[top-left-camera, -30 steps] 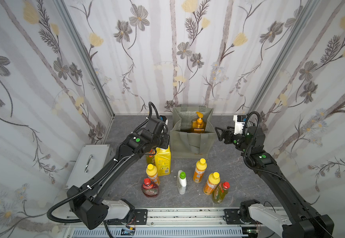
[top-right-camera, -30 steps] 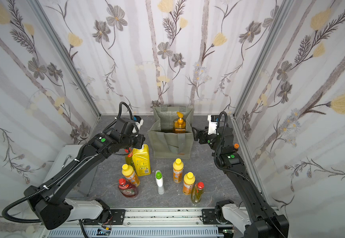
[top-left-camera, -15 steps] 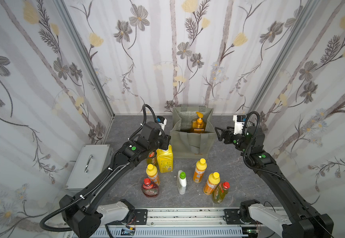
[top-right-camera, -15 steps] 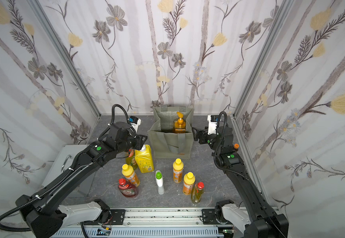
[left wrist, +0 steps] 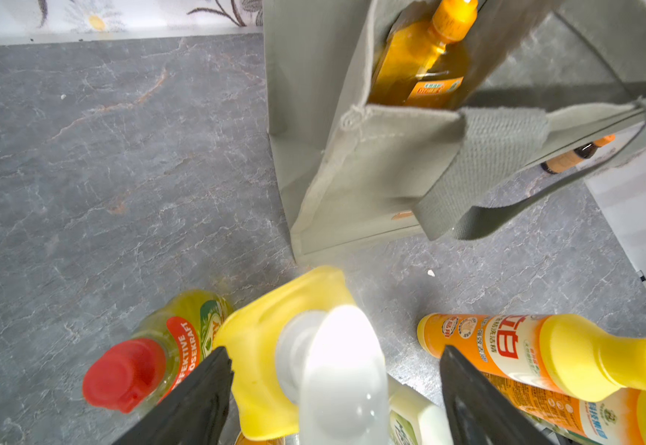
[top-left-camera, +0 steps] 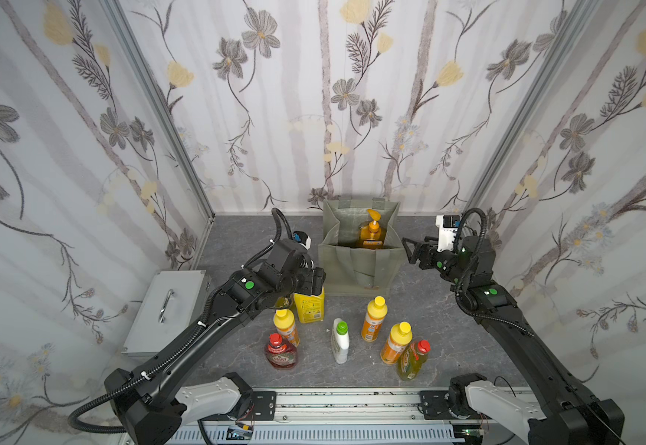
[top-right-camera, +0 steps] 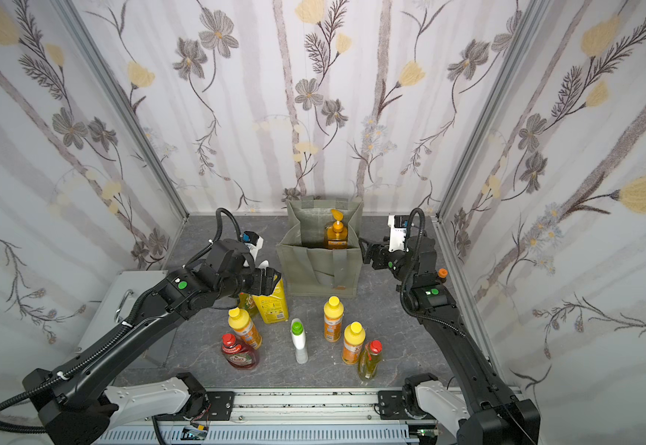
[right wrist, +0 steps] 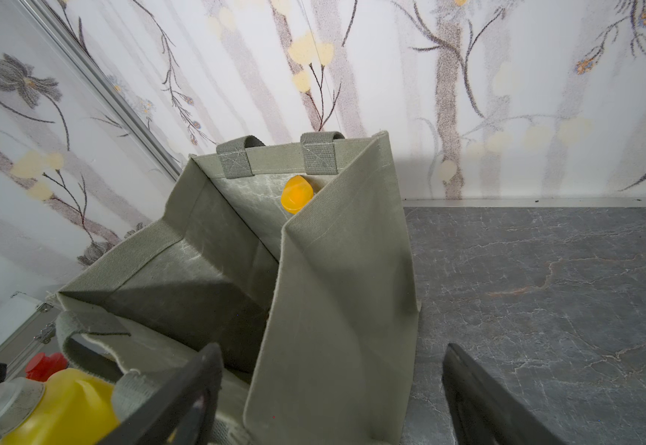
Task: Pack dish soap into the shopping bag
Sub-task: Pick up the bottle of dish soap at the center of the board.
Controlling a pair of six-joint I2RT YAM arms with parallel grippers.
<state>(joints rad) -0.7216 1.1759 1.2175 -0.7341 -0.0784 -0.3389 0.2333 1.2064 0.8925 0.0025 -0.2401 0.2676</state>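
The grey-green shopping bag (top-left-camera: 356,269) (top-right-camera: 313,269) stands open at the back, with an orange pump bottle (top-left-camera: 370,235) (right wrist: 296,193) inside. A big yellow pump bottle (top-left-camera: 309,306) (left wrist: 275,327) stands just in front of the bag's left corner. My left gripper (top-left-camera: 315,283) (left wrist: 333,350) is open, its jaws wide on either side of that bottle's white pump head, not touching it. My right gripper (top-left-camera: 410,250) (right wrist: 332,346) is open at the bag's right side, the bag's corner between its fingers with gaps on both sides.
Smaller bottles stand in front: three orange yellow-capped (top-left-camera: 373,319), a red one (top-left-camera: 280,350), a white green-capped one (top-left-camera: 340,341) and a yellow-green red-capped one (top-left-camera: 413,358). Another yellow-green one (left wrist: 182,335) stands beside the yellow bottle. A grey metal box (top-left-camera: 167,308) sits left.
My left gripper has gone from shut on the yellow bottle's pump to wide open, and the arm has shifted a little toward the bag. The right arm has not moved.
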